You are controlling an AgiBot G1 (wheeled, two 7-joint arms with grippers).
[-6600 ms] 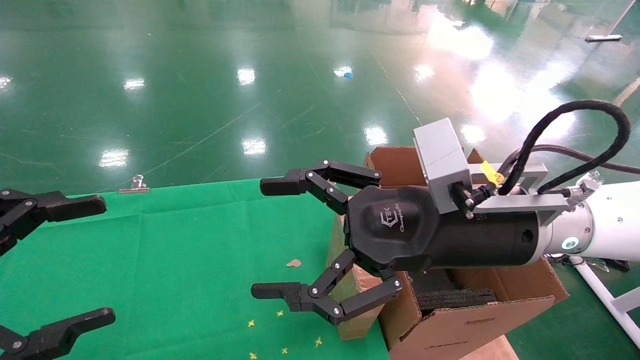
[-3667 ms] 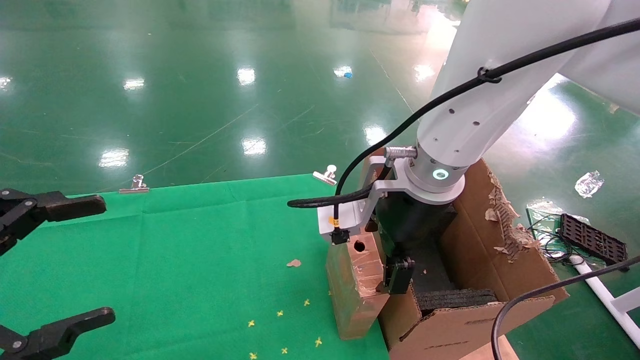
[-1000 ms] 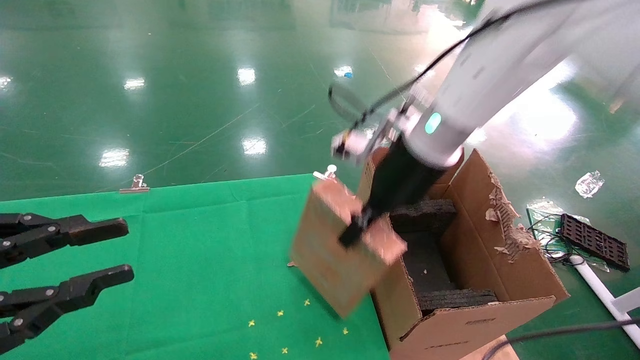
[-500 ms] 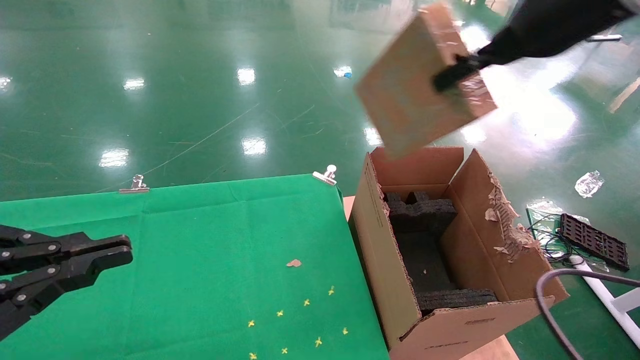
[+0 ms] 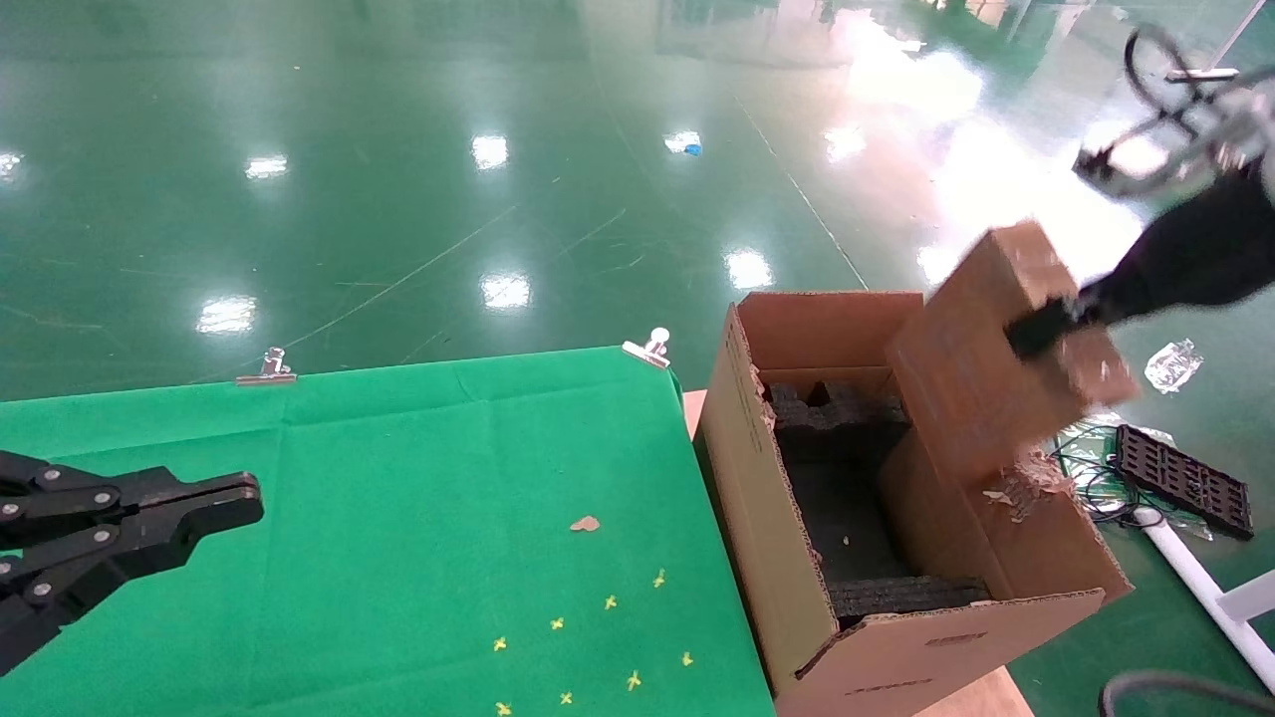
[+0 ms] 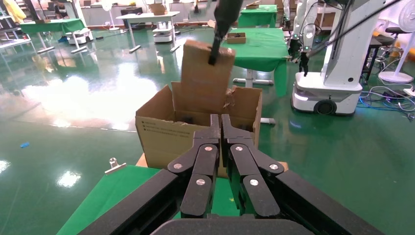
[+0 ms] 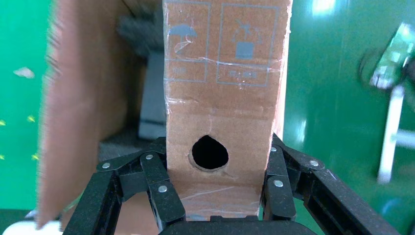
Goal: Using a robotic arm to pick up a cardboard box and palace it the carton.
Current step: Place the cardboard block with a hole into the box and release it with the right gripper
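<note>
My right gripper (image 5: 1041, 327) on the robotic arm is shut on the cardboard box (image 5: 981, 358), held tilted in the air over the carton's torn right flap. The carton (image 5: 757, 488) stands open off the table's right edge, with black foam (image 5: 842, 418) inside. In the right wrist view the fingers (image 7: 159, 183) clamp the box (image 7: 225, 93) on both sides by its round hole, with the carton's flap (image 7: 78, 112) at the left. The left wrist view shows the box (image 6: 205, 73) above the carton (image 6: 161, 137). My left gripper (image 5: 244, 498) is shut and empty over the table's left side, seen also in its own view (image 6: 221, 120).
A green cloth (image 5: 398, 468) covers the table, pinned by metal clips (image 5: 264, 368) at its far edge. A black tray and cables (image 5: 1180, 478) lie on the floor right of the carton. Another white robot base (image 6: 337, 68) stands beyond the carton.
The right gripper has swung the box from high above the carton's far side down and to the right, over the torn flap. The left gripper has closed and stays still.
</note>
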